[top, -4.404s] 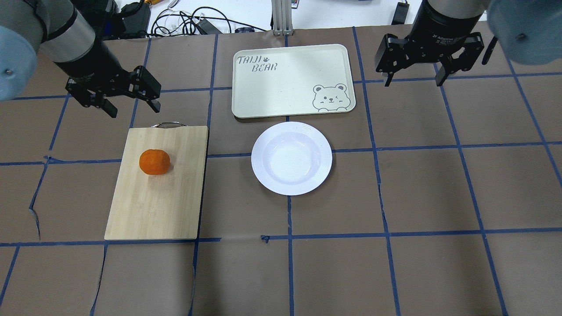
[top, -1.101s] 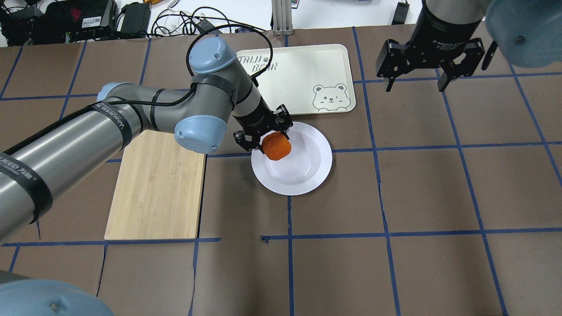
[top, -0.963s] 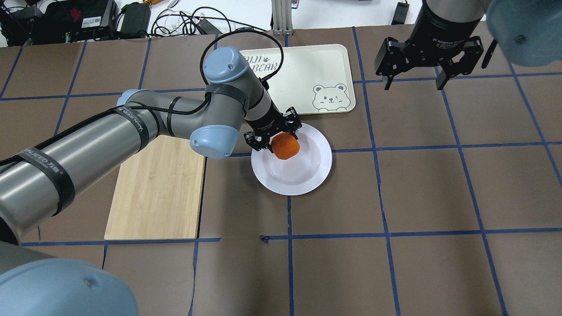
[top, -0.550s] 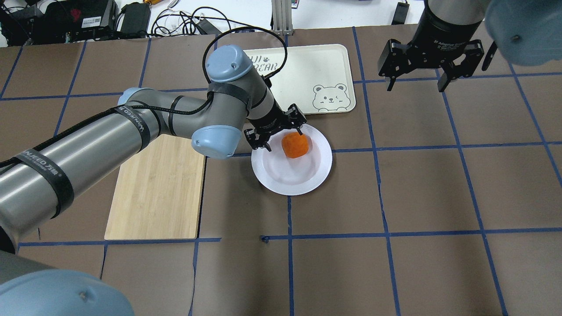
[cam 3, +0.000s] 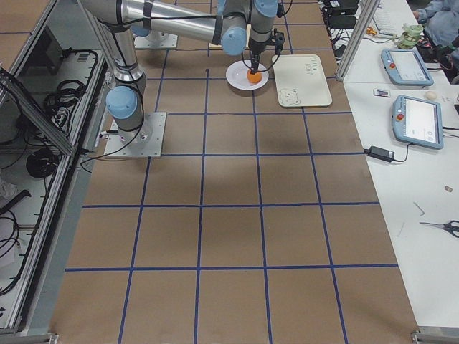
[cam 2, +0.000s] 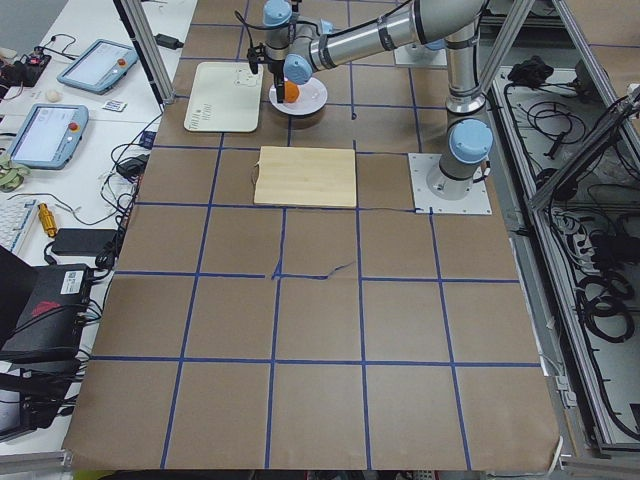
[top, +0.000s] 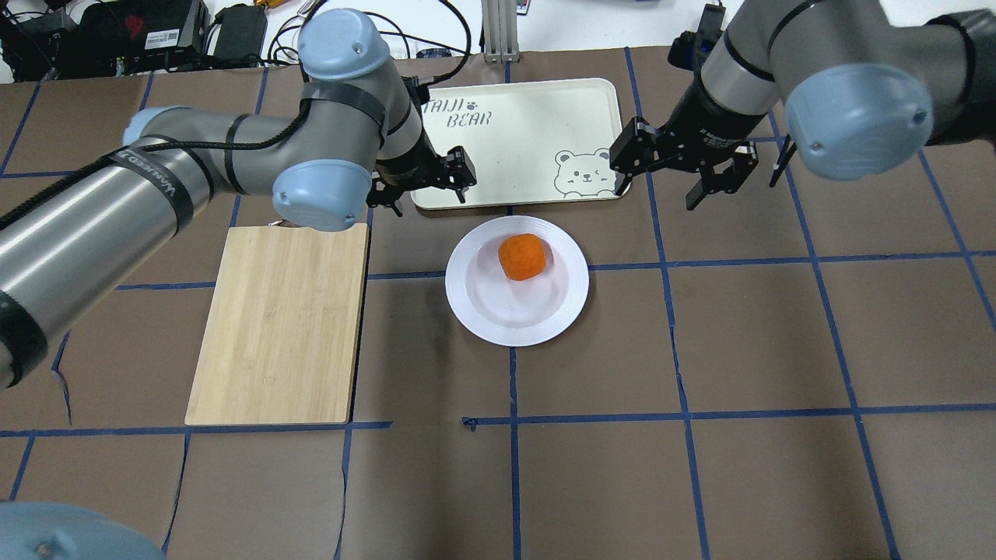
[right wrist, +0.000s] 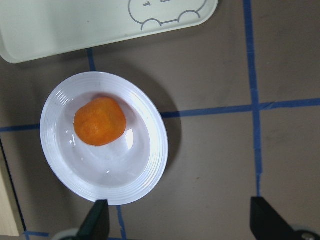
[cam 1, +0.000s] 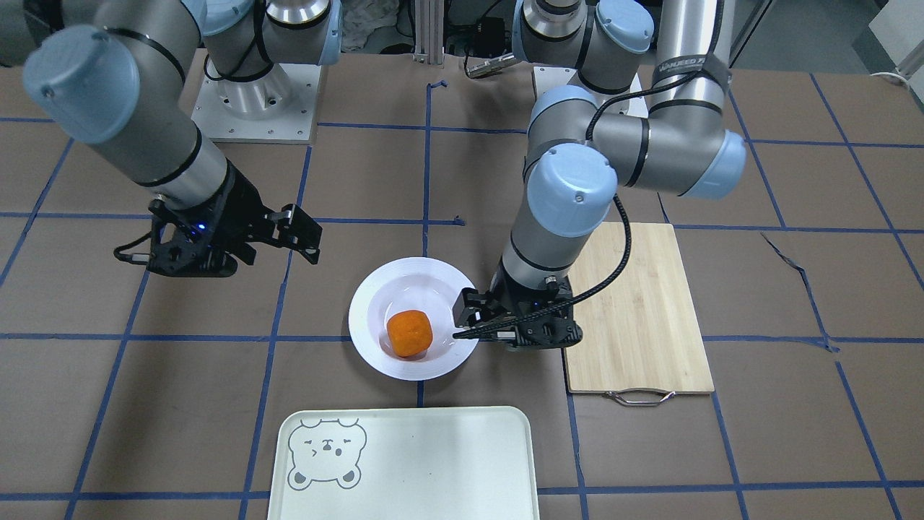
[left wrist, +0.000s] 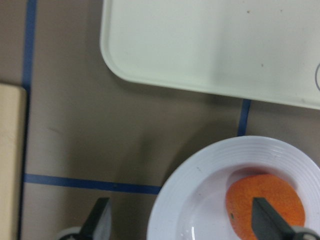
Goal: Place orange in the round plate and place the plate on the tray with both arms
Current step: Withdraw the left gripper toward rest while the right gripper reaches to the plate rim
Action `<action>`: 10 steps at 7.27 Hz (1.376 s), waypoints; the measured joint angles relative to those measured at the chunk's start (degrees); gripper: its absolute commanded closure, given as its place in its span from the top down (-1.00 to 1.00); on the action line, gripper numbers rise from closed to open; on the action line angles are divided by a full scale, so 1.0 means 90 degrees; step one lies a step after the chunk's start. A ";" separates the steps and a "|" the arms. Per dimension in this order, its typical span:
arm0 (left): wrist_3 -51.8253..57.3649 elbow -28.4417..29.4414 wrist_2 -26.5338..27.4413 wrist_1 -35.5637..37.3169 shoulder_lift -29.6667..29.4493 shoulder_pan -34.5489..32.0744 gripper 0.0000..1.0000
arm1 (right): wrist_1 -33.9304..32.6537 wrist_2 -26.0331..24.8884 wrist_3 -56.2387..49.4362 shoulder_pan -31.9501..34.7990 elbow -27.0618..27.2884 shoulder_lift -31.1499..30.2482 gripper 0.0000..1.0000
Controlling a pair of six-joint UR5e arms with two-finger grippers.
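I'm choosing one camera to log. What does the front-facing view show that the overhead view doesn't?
Only front-facing: the arm bases. Only overhead: the lettering on the tray and equipment beyond the table. Both: the orange in the plate, the cutting board, and the left gripper and right gripper, open.
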 measured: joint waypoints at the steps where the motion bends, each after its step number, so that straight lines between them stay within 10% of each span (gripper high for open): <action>1: 0.0285 0.0175 0.0037 -0.0313 0.0150 0.0176 1.00 | -0.0798 0.0469 0.0009 0.0000 0.0518 0.0260 1.00; 4: 0.1020 0.0243 0.0045 -0.0924 0.0613 0.0789 1.00 | -0.2693 0.1473 0.0023 0.0005 0.1486 0.1062 1.00; 10: 0.1567 -0.0333 0.0093 -0.1489 0.1552 0.1659 1.00 | -0.3382 0.2033 -0.0008 0.0038 0.1588 0.1834 0.94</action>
